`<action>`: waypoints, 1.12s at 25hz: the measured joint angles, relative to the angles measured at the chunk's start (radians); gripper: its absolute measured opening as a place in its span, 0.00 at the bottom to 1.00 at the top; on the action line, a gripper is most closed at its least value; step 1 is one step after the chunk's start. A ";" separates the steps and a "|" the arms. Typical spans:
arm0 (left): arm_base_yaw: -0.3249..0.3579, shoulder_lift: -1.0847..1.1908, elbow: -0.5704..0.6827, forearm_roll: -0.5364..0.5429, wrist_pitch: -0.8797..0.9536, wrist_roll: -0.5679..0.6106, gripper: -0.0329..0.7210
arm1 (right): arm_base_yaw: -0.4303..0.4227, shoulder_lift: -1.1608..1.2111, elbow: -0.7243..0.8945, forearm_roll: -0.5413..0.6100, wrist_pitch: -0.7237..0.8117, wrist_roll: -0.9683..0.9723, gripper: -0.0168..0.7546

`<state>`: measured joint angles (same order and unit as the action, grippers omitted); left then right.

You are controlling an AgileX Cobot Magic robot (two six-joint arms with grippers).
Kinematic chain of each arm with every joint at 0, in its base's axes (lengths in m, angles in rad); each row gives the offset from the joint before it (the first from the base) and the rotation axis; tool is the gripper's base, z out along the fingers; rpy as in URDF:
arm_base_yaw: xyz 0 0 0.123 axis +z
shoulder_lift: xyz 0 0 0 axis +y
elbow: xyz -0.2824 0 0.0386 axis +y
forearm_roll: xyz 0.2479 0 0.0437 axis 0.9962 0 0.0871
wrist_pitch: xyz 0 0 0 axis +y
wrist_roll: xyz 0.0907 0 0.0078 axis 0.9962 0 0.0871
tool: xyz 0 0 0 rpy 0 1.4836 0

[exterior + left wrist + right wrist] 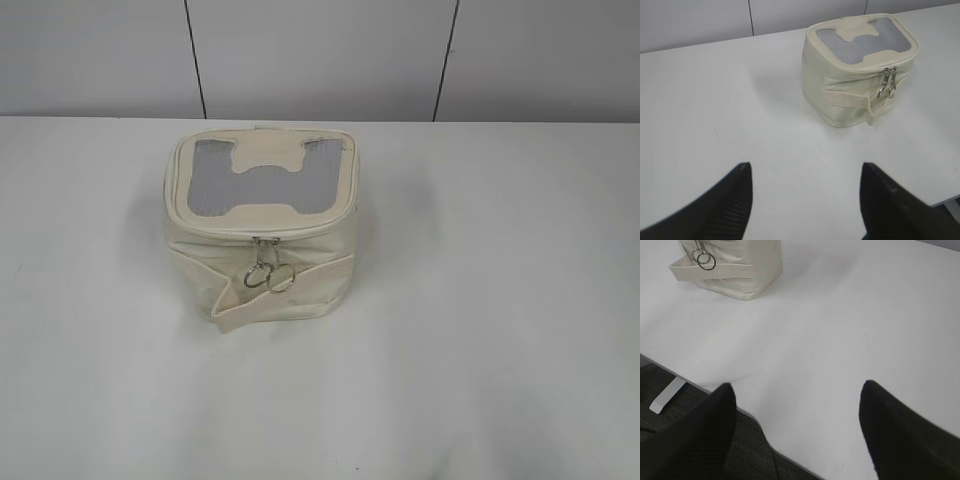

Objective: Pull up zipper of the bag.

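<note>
The cream-white bag [300, 265] stands on the white table, left of centre in the exterior view, with its mesh-window lid up. The zipper [266, 262] has two silver sliders side by side at the front rim, their ring pulls hanging over the strap. The bag also shows in the left wrist view [840, 95] with the zipper [888, 83], and partly in the right wrist view [747, 275] with the zipper rings [705, 259]. My left gripper [805, 172] is open and empty, well short of the bag. My right gripper [797, 392] is open and empty near the table's front edge. Neither gripper shows in the exterior view.
The white table [480, 330] runs back to a grey panelled wall [320, 55]. The right wrist view shows the table's front edge [752, 415], dark floor below it and a white table foot [667, 395].
</note>
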<state>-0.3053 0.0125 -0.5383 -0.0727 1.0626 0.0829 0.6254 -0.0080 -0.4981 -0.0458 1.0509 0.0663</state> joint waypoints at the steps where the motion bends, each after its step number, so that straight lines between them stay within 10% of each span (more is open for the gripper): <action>1: 0.000 0.000 0.000 0.000 -0.003 0.000 0.73 | 0.000 0.000 0.000 0.000 0.000 0.000 0.79; 10: 0.002 0.000 0.000 0.000 -0.006 0.000 0.69 | -0.023 0.000 0.000 0.000 -0.001 0.000 0.78; 19: 0.212 -0.016 0.000 0.000 -0.007 -0.001 0.64 | -0.465 0.000 0.000 0.000 -0.001 0.000 0.77; 28: 0.234 -0.020 0.000 0.000 -0.007 -0.001 0.64 | -0.512 0.000 0.000 0.000 -0.004 0.000 0.77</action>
<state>-0.0715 -0.0070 -0.5383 -0.0727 1.0558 0.0820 0.1135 -0.0080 -0.4977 -0.0458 1.0471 0.0663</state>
